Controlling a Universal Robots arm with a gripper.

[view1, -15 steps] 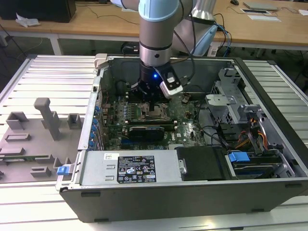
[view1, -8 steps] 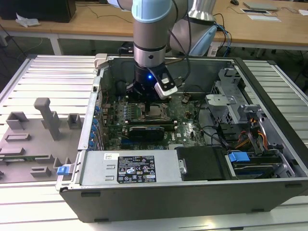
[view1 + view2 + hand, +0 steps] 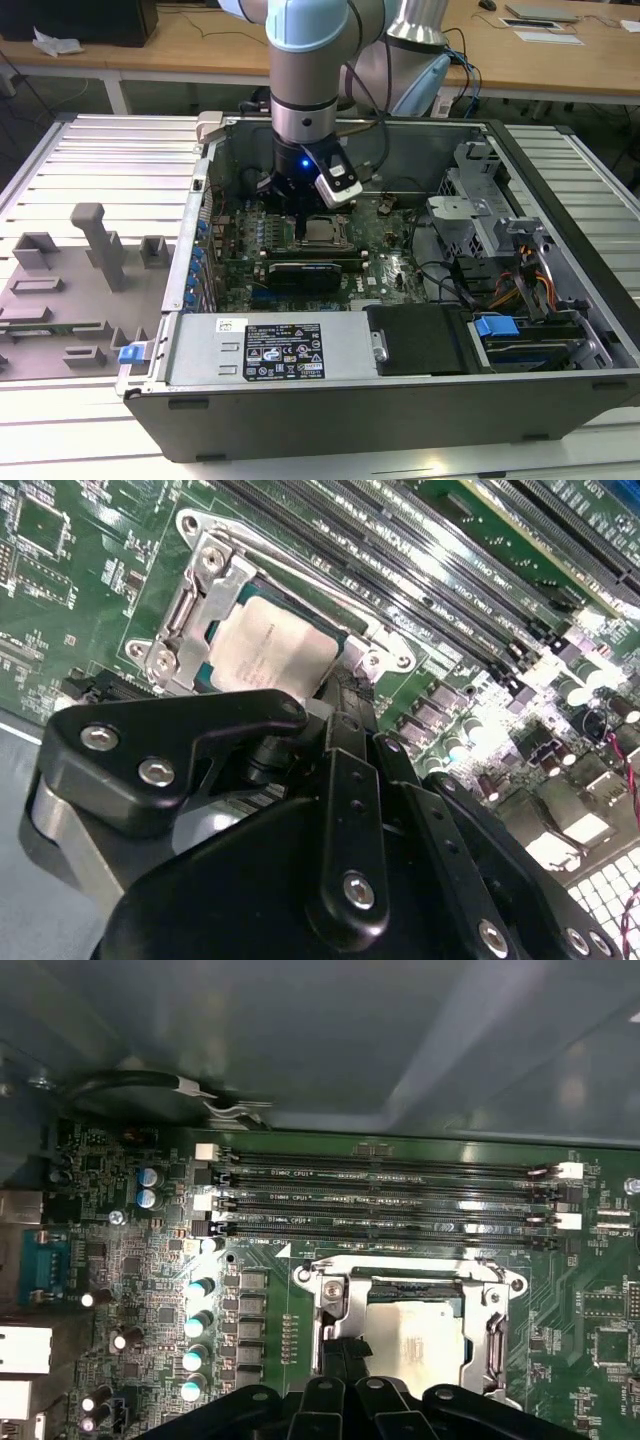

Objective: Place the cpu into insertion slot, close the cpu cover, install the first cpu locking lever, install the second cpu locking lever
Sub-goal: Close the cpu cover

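- I see the black gripper (image 3: pixel 346 1350), jaws together, at the edge of the thin silver metal cpu cover (image 3: pixel 335 1300).
- The silvery-beige square cpu (image 3: pixel 415 1335) lies flat inside that cover's window, on the green motherboard (image 3: pixel 590 1360).

I had the arm (image 3: pixel 305 90) standing almost upright above the cpu (image 3: pixel 322 231), with the wrist pointed straight down and a blue light (image 3: pixel 303 163) glowing on its lowest segment. The pincer (image 3: pixel 300 233) hung low, just beside the cpu toward the exterior view's left. In both wrist views its black links converged on fingers (image 3: pixel 338 1362) drawn close together, with the tips at the cpu's edge.
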